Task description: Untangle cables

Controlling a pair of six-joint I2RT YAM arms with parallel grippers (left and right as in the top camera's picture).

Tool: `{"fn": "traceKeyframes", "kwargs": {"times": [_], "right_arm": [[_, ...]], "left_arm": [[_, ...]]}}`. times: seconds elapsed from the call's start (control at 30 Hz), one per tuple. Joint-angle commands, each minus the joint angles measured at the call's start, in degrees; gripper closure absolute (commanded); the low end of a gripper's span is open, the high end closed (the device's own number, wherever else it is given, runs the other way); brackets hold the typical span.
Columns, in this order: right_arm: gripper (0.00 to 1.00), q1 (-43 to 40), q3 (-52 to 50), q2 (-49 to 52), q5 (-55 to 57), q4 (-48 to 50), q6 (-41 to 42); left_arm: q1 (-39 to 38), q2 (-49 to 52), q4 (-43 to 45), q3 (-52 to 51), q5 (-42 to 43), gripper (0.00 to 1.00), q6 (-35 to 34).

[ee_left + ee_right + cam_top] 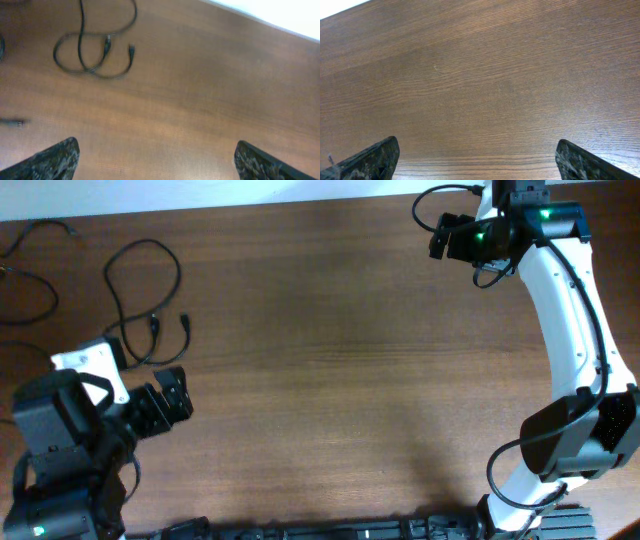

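One thin black cable (140, 285) lies looped at the table's far left, its two small plugs (153, 323) side by side near my left gripper. A second thin cable (30, 280) runs along the far-left edge, partly out of frame. In the left wrist view the looped cable (92, 57) lies ahead to the left, and a silver-tipped plug (15, 122) shows blurred at the left edge. My left gripper (183, 395) (157, 162) is open over bare wood, short of the loop. My right gripper (440, 237) (477, 162) is open at the far right, with no cable near it.
The brown wooden table (340, 360) ends at a white edge (280, 17) beyond the cables. The white right arm (565, 310) stretches along the right side. Black equipment (330, 530) lines the near edge.
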Motion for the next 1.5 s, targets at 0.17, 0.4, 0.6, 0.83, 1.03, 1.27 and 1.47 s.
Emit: {"fn": "traceKeyframes", "kwargs": {"times": [0.17,0.4,0.6,0.83,1.03,1.27,1.47], "right_arm": [[0.02,0.0,0.1,-1.3,0.1,0.0,0.3],[0.02,0.0,0.1,-1.3,0.1,0.0,0.3],[0.02,0.0,0.1,-1.3,0.1,0.0,0.3],[0.02,0.0,0.1,-1.3,0.1,0.1,0.3],[0.02,0.0,0.1,-1.3,0.1,0.0,0.3],[0.02,0.0,0.1,-1.3,0.0,0.1,0.3],[0.02,0.0,0.1,-1.3,0.1,0.1,0.3]], "left_arm": [[-7.3,-14.8,-12.2,-0.3,-0.4,0.01,0.9],[-12.2,-38.6,-15.3,-1.1,-4.7,0.01,1.0],[-12.6,-48.9,-12.8,-9.6,-5.5,0.01,1.6],[-12.7,-48.9,15.6,-29.4,-5.5,0.01,11.6],[-12.7,-49.0,28.8,-44.1,-2.4,0.01,11.6],[-12.7,-49.0,56.7,-64.8,-2.4,0.01,11.6],[-14.1,-49.0,61.1,-71.2,-4.7,0.01,11.6]]}}
